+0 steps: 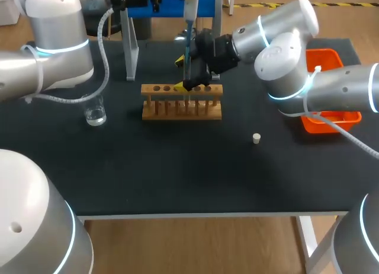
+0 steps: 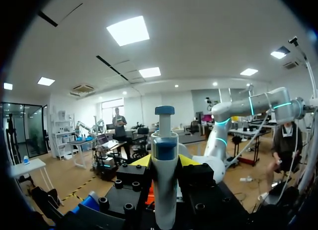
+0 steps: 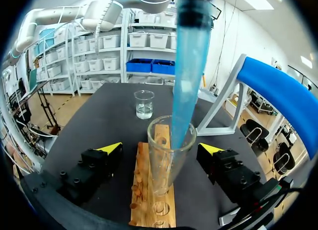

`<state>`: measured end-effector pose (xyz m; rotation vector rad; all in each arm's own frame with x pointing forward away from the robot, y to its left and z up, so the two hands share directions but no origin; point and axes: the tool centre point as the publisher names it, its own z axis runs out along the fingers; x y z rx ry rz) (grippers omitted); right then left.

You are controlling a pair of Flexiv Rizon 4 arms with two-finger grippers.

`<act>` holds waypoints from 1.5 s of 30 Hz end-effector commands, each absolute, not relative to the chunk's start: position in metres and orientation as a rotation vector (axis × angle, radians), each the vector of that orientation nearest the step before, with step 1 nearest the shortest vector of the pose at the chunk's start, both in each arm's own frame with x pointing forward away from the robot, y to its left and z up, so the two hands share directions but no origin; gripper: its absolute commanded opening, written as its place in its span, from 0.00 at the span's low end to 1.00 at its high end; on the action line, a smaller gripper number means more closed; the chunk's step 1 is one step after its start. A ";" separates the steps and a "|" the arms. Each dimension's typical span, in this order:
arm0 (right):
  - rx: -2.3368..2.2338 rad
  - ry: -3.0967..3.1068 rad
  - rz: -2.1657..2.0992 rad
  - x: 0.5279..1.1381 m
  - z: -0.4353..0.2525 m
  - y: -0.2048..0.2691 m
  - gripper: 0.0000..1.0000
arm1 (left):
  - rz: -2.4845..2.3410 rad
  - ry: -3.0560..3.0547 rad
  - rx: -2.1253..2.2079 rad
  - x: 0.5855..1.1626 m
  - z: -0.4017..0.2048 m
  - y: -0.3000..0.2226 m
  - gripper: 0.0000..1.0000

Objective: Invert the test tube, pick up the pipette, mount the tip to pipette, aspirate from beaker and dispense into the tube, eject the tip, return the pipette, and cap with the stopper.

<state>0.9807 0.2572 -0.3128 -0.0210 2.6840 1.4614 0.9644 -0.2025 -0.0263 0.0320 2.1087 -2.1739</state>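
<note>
My left gripper (image 2: 165, 160) is shut on the white and blue pipette (image 2: 164, 180), holding it upright above the wooden rack (image 1: 182, 102). The pipette's blue tip (image 3: 189, 71) points down into the mouth of the glass test tube (image 3: 166, 155), which stands upright in the rack (image 3: 151, 190). Around that tube, my right gripper (image 3: 160, 148) is open, one yellow-tipped finger on each side with gaps. In the head view the right gripper (image 1: 183, 74) is at the rack's back edge, with the tip (image 1: 188, 55) between its fingers. The beaker (image 1: 95, 111) of clear liquid is left of the rack. The white stopper (image 1: 256, 138) lies on the table to the right.
The blue pipette stand (image 1: 130, 43) (image 3: 278, 101) on grey legs is behind the rack, also seen beside the right gripper. The beaker (image 3: 144, 103) is beyond the rack's far end. An orange tray (image 1: 328, 90) sits at the table's right edge under my right arm.
</note>
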 end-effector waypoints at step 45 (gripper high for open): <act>-0.023 2.689 1.459 0.982 -0.312 0.257 1.00 | -1.962 1.979 -0.196 0.878 -0.004 -0.119 0.00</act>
